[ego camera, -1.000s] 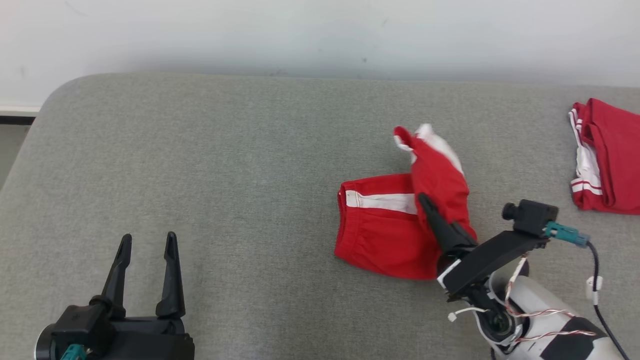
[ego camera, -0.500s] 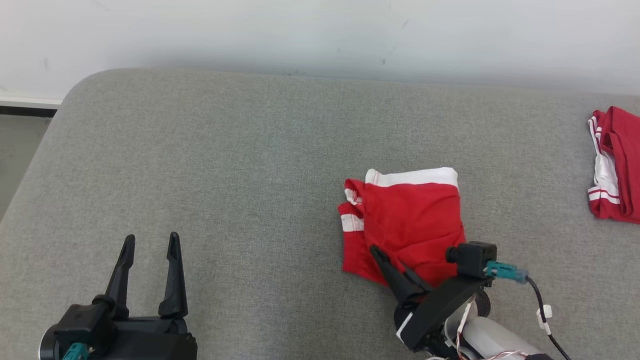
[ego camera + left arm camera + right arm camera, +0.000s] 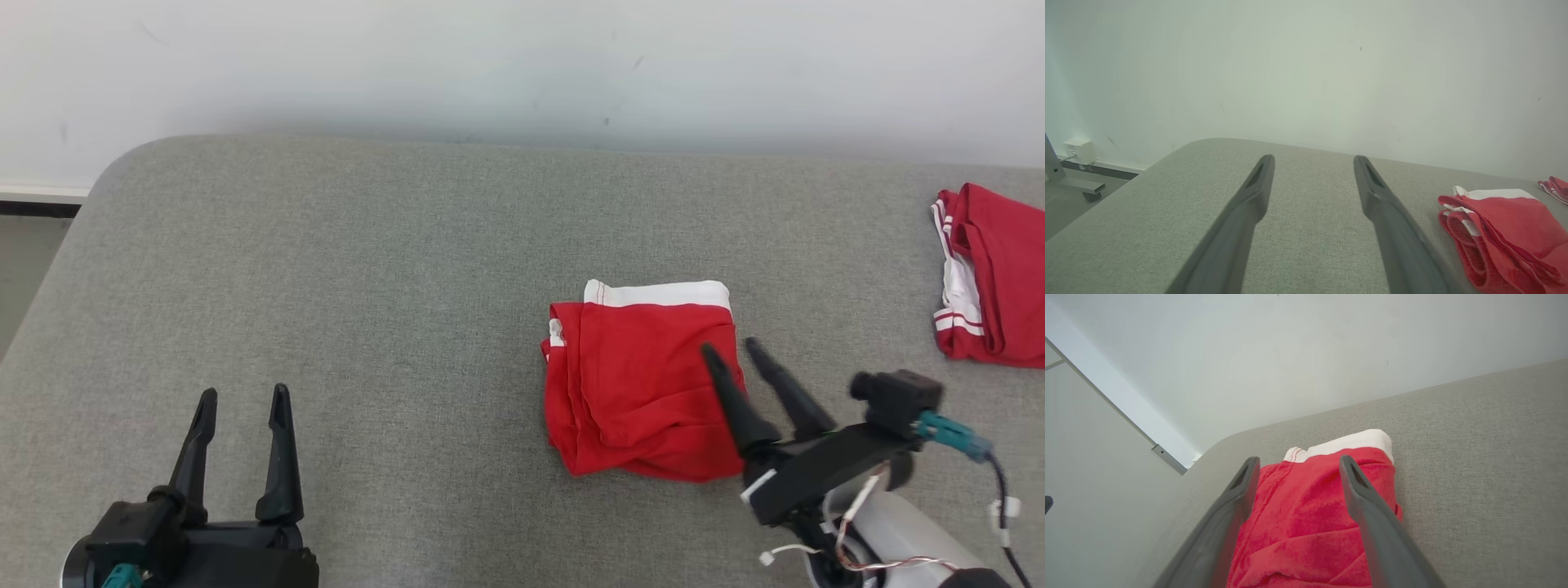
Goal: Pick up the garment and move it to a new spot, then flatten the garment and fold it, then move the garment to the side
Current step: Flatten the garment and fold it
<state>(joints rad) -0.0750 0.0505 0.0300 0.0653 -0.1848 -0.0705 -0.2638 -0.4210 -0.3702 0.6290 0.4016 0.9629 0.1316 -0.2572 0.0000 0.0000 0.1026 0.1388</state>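
Note:
The garment is a pair of red shorts with a white waistband, lying folded into a compact rectangle right of the grey surface's middle. It also appears at the right of the left wrist view and between the fingers in the right wrist view. My right gripper hovers open over the garment's right edge, holding nothing; its fingers frame the red cloth. My left gripper stands open and empty at the lower left, far from the garment, fingers pointing toward the wall.
A second red and white garment lies folded at the far right edge, with its tip in the left wrist view. The grey padded surface has a rounded far left corner and meets a pale wall behind.
My right gripper, shut on a raised flap of the garment a few seconds ago, laid it down over the rest, then opened and drew back right. The head camera shifted slightly. The left gripper stayed put.

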